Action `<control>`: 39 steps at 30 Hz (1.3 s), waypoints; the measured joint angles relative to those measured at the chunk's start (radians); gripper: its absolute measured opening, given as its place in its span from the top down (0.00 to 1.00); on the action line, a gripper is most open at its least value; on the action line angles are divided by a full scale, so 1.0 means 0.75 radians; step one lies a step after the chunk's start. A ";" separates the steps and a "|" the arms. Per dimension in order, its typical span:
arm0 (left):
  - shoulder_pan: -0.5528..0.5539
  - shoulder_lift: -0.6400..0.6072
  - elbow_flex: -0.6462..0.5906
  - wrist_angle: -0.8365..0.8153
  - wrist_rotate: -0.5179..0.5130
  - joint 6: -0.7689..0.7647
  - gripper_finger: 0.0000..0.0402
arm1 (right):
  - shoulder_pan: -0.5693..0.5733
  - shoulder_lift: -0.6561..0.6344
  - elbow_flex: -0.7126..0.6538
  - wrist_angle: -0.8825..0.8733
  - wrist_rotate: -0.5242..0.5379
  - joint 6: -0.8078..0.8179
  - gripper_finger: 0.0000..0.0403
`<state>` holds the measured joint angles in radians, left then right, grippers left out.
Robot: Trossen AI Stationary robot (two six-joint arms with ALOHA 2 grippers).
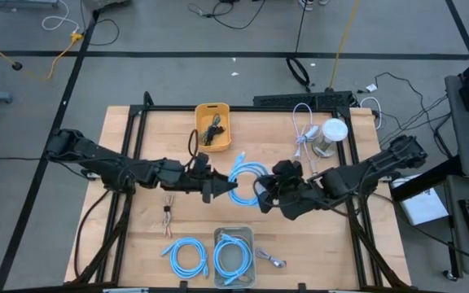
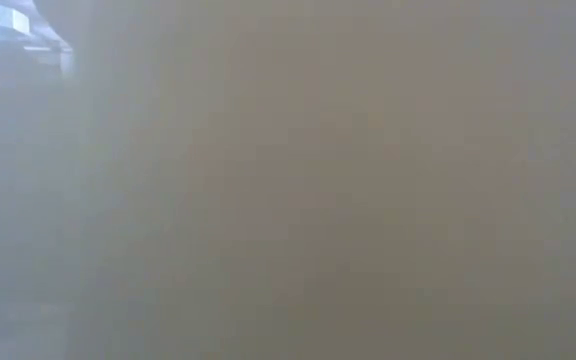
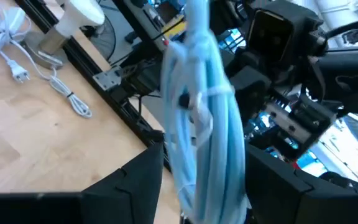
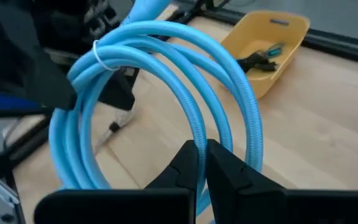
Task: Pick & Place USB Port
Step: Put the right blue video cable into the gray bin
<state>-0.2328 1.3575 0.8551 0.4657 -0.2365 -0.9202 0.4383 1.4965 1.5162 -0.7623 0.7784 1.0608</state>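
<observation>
— High view first: where is the blue cable coil (image 1: 247,181)?
— Mid-table, held up between both arms. The right gripper (image 4: 202,163) is clamped on its strands; the left gripper (image 1: 228,188) is closing on its other side.
— And the yellow bin (image 1: 212,127)?
— Behind it, apart.

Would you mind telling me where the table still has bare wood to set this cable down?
Bare wood lies right of the gray tray, and along the left edge beside the small connector. The centre is crowded: both grippers meet at the held blue coil. The white cable fills the far right.
</observation>
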 joint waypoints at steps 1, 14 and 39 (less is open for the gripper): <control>0.005 0.000 0.000 -0.005 0.001 -0.008 0.51 | -0.002 0.010 -0.001 0.012 -0.021 -0.011 0.98; -0.044 -0.046 -0.002 -0.080 0.115 -0.091 0.88 | 0.033 -0.069 -0.001 0.443 -0.094 -0.378 0.74; -0.733 0.368 0.200 -0.147 -0.695 -0.739 0.88 | 0.151 -0.229 -0.001 0.311 0.003 -0.598 0.67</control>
<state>-0.7825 1.6338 1.0050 0.3554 -0.7574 -1.4747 0.5513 1.3251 1.5156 -0.5289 0.7806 0.6125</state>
